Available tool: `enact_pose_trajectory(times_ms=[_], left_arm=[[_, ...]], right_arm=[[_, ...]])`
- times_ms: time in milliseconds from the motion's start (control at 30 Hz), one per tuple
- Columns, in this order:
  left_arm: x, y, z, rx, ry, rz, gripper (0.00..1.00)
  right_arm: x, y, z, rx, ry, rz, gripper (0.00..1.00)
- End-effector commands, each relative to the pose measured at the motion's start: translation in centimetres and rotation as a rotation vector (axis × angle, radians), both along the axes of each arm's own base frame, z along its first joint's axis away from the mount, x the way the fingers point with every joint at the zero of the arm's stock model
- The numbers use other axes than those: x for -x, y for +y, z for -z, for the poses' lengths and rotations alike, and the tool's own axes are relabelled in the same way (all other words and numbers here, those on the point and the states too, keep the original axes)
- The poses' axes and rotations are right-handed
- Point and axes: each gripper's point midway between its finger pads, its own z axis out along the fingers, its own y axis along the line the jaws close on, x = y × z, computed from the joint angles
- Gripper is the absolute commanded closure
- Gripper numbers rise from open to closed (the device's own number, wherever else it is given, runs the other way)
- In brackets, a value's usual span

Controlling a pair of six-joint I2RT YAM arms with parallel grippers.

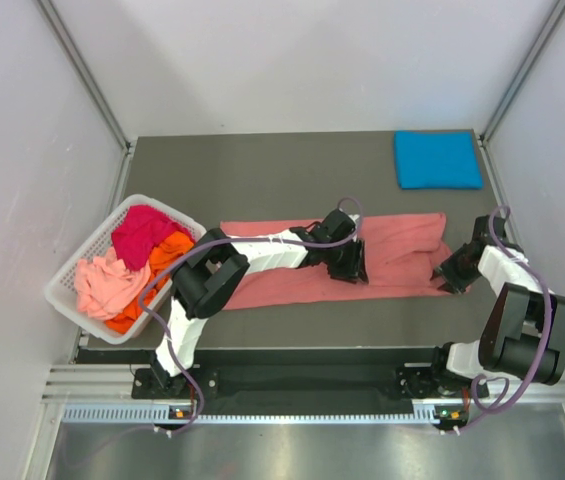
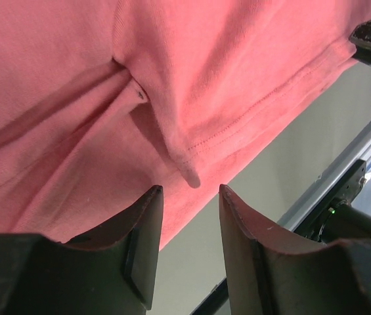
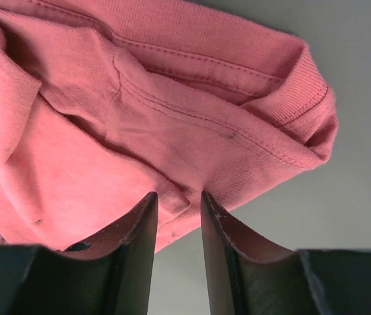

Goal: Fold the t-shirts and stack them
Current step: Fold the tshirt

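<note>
White basket (image 1: 90, 244) sits at table's (image 1: 262, 180) left edge.

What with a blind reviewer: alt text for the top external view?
A salmon-pink t-shirt lies in a long strip mid-table, left claw at its middle, right claw at its right end. A folded blue t-shirt sits far right.

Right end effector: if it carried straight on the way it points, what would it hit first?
The salmon-pink cloth t-shirt, probably: its folded edge lies just ahead of the right end effector; depth unclear.
</note>
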Motion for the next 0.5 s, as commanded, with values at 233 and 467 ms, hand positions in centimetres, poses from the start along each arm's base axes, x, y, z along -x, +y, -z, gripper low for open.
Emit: enact_pose_trajectory(times_ms=[233, 467], left_arm=[[-1.3, -1.7, -1.1, 0.051, -0.040, -0.007, 0.60], [-1.5, -2.1, -1.4, 0.062, -0.043, -0.001, 0.62]], right_arm=[[-1.3, -0.1, -0.8, 0.024, -0.072, -0.014, 0.69], [-1.7, 0.5, -0.5, -0.013, -0.097, -0.015, 0.75]])
